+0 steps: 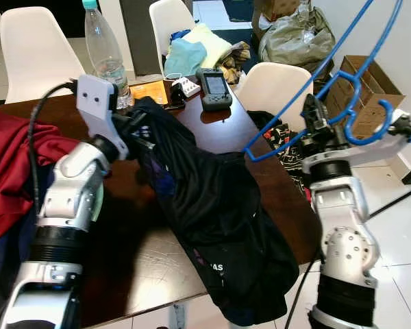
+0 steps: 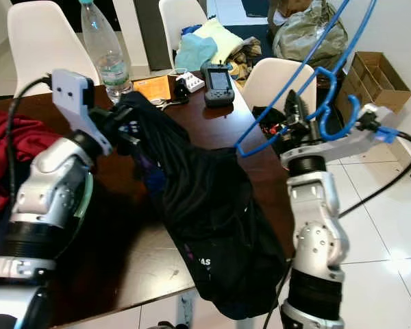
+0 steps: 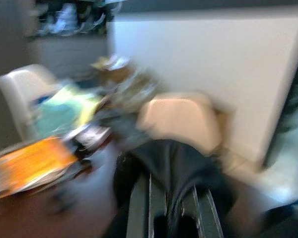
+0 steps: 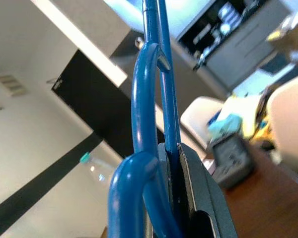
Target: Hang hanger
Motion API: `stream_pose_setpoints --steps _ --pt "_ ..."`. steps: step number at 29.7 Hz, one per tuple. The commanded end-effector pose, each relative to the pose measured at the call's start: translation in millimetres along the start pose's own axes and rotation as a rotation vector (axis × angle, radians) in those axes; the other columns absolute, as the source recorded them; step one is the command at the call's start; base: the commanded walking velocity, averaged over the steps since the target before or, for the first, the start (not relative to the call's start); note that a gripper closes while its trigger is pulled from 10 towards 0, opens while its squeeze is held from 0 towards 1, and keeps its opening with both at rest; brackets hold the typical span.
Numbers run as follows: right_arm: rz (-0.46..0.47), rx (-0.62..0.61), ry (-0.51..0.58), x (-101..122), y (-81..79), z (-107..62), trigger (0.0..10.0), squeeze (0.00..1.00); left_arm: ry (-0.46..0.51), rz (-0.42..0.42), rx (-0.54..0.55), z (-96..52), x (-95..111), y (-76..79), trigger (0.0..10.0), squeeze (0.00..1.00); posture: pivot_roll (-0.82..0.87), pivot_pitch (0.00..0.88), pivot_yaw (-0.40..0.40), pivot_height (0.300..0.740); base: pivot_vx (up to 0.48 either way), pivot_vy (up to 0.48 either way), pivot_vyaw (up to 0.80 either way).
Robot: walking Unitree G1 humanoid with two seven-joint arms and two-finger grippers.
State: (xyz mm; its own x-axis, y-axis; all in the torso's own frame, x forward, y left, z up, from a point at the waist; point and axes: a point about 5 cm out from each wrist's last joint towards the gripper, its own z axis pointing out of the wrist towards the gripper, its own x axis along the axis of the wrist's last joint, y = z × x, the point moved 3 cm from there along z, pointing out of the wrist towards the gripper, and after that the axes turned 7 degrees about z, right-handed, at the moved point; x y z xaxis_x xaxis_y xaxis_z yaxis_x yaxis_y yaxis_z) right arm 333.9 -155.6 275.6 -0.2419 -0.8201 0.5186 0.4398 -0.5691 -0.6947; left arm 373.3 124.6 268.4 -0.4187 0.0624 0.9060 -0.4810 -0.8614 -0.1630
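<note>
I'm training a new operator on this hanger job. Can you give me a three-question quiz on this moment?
1. True or false: the right gripper holds the blue hanger.
2. What does the left gripper grip? A) water bottle B) black garment C) red cloth
3. What dark device lies on the table near the far edge?

Key: 1 true. 2 B, the black garment. 3 A handheld device with a screen.

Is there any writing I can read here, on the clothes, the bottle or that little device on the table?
"AS": white letters on the black garment, near its lower edge; the rest of the word is hidden in a fold.
Water bottle label: too small to read.
Handheld device screen: too small to read.
Orange booklet: print blurred, unreadable.
</note>
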Motion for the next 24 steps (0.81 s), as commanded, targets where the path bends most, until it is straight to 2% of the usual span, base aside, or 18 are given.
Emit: stream_pose_setpoints --steps 1,2,4,5,6,8,9,16,17,19,20,21,23,24 --pt "0.036 0.043 -0.033 -16 -11.1 5.8 0.0 0.0 -0.023 -0.092 -0.131 2.0 -14 37.8 10.0 0.0 0.05 0.172 0.04 0.74 0.0 0.0 0.0" --pt "0.036 0.043 -0.033 -16 -11.1 5.8 0.0 0.0 -0.023 -0.092 -0.131 2.0 -14 37.8 10.0 0.0 0.05 0.172 0.04 0.74 0.0 0.0 0.0" --pt "0.114 0.077 -0.046 -30 -23.6 14.0 0.0 0.0 -0.06 -0.183 -0.275 4.1 -35 89.0 10.0 0.0 0.05 0.168 0.039 0.74 0.0 0.0 0.0" --pt "0.114 0.077 -0.046 -30 -23.6 14.0 0.0 0.0 -0.06 -0.183 -0.275 4.1 -35 89.0 10.0 0.0 0.05 0.168 0.039 0.74 0.0 0.0 0.0" --pt "0.146 0.092 -0.045 -34 -29.0 17.2 0.0 0.0 -0.072 -0.205 -0.313 4.3 -41 104.8 10.0 0.0 0.05 0.167 0.041 0.74 0.0 0.0 0.0" --pt "0.146 0.092 -0.045 -34 -29.0 17.2 0.0 0.0 -0.072 -0.205 -0.313 4.3 -41 104.8 10.0 0.0 0.05 0.167 0.041 0.74 0.0 0.0 0.0" --pt "0.163 0.099 -0.043 -36 -32.0 18.9 0.0 0.0 -0.077 -0.212 -0.33 4.5 -44 112.6 10.0 0.0 0.05 0.167 0.041 0.74 0.0 0.0 0.0" --pt "0.177 0.099 -0.024 -34 -32.4 21.5 0.0 0.0 -0.093 -0.207 -0.361 2.8 -46 118.5 10.0 0.0 0.06 0.167 0.044 0.74 0.0 0.0 0.0" --pt "0.186 0.09 -0.006 -32 -29.9 23.3 0.0 0.0 -0.115 -0.199 -0.411 -3.2 -49 123.9 10.0 0.0 0.07 0.172 0.041 0.74 0.0 0.0 0.0" --pt "0.186 0.09 -0.006 -32 -29.9 23.3 0.0 0.0 -0.115 -0.199 -0.411 -3.2 -49 123.9 10.0 0.0 0.07 0.172 0.041 0.74 0.0 0.0 0.0" --pt "0.189 0.083 0.007 -31 -27.8 25.4 0.0 0.0 -0.134 -0.191 -0.462 -10.3 -51 129.9 10.0 0.0 0.07 0.172 0.04 0.74 0.0 0.0 0.0" --pt "0.189 0.083 0.007 -31 -27.8 25.4 0.0 0.0 -0.134 -0.191 -0.462 -10.3 -51 129.9 10.0 0.0 0.07 0.172 0.04 0.74 0.0 0.0 0.0" --pt "0.168 0.077 0.026 -28 -24.4 30.2 0.0 0.0 -0.157 -0.202 -0.542 -26.1 -50 135.9 10.0 0.0 0.08 0.172 0.037 0.74 0.0 0.0 0.0" --pt "0.168 0.077 0.026 -28 -24.4 30.2 0.0 0.0 -0.157 -0.202 -0.542 -26.1 -50 135.9 10.0 0.0 0.08 0.172 0.037 0.74 0.0 0.0 0.0"
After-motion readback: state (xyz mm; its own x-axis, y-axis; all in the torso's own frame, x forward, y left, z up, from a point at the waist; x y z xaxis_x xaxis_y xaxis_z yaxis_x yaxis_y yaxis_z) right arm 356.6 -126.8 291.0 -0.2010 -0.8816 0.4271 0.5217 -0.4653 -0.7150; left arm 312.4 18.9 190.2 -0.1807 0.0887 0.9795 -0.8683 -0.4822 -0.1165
